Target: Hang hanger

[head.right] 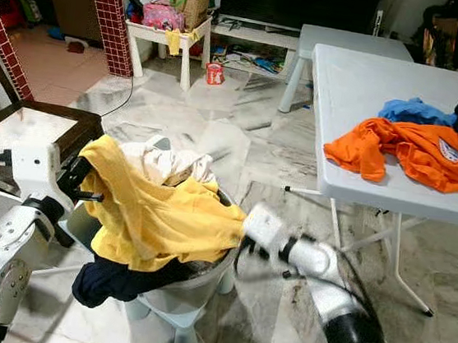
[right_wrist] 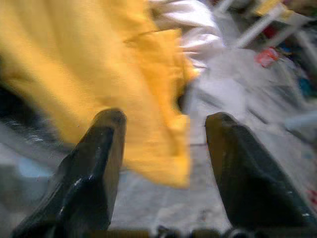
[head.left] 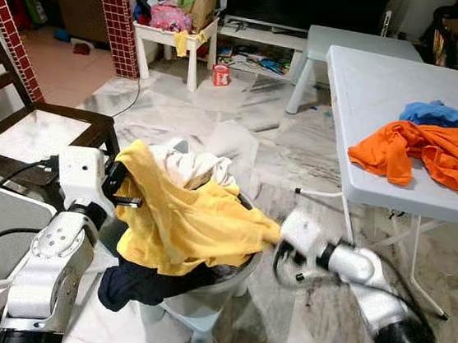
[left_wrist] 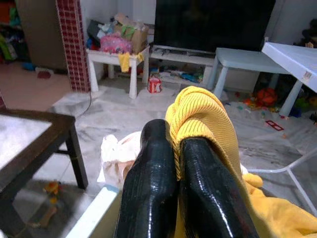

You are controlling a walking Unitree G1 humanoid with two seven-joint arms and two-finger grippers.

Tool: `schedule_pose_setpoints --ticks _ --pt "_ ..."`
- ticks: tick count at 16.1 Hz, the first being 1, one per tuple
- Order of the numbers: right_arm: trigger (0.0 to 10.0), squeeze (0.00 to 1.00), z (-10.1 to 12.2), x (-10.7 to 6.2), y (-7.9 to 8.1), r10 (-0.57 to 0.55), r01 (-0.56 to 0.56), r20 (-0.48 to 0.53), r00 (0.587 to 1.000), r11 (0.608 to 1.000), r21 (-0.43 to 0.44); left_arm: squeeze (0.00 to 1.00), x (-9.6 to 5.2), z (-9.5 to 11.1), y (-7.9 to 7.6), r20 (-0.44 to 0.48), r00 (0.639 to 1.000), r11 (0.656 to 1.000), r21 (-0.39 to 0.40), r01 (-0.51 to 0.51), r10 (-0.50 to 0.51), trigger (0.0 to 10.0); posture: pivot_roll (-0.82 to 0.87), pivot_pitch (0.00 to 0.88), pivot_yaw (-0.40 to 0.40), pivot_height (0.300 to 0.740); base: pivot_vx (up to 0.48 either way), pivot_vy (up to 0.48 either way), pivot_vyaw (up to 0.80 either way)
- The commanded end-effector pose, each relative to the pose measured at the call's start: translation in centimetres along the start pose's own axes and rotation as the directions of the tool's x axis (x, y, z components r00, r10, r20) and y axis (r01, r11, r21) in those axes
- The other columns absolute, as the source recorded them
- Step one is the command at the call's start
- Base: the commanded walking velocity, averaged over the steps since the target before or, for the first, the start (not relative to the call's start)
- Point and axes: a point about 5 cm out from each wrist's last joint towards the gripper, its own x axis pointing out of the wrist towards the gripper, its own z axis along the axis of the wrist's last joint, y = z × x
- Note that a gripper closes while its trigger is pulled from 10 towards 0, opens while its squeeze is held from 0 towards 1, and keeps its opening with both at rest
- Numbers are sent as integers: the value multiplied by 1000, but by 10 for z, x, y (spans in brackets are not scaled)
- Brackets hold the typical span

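Note:
A yellow garment (head.left: 182, 216) lies draped over a heaped grey laundry basket (head.left: 197, 304), above white clothing (head.left: 192, 166) and a dark navy piece (head.left: 137, 284). My left gripper (left_wrist: 176, 144) is shut on a bunched fold at the garment's upper left corner (head.left: 128, 186). My right gripper (right_wrist: 166, 119) is open and blurred, with the yellow cloth's hem hanging between its two fingers. In the left eye view the right gripper (head.left: 274, 245) sits at the garment's right edge, beside the basket rim.
A white folding table (head.left: 371, 88) at right carries an orange shirt (head.left: 421, 152) and a blue cloth (head.left: 438, 113). A dark wooden chair (head.left: 43, 130) stands close on my left. A cluttered small white table (head.left: 174, 37) and a brick pillar (head.left: 115, 9) are farther back.

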Motion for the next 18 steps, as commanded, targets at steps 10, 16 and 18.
schedule_pose_setpoints --ticks 10,16,18 --pt "10000 1000 38 12 37 -370 238 178 912 829 506 0 -27 -34 -10 -156 985 986 161 -44 69 0 23 0 -3 740 0 0 0" --pt "10000 1000 2 -17 43 -511 404 -55 858 605 686 0 -53 -70 -14 -201 977 984 174 -37 72 0 -7 0 1 740 0 0 0" --pt "10000 0 -4 -25 44 -527 456 -108 843 593 664 0 -54 -76 -14 -209 975 989 143 -49 79 3020 -26 0 9 740 0 0 0"
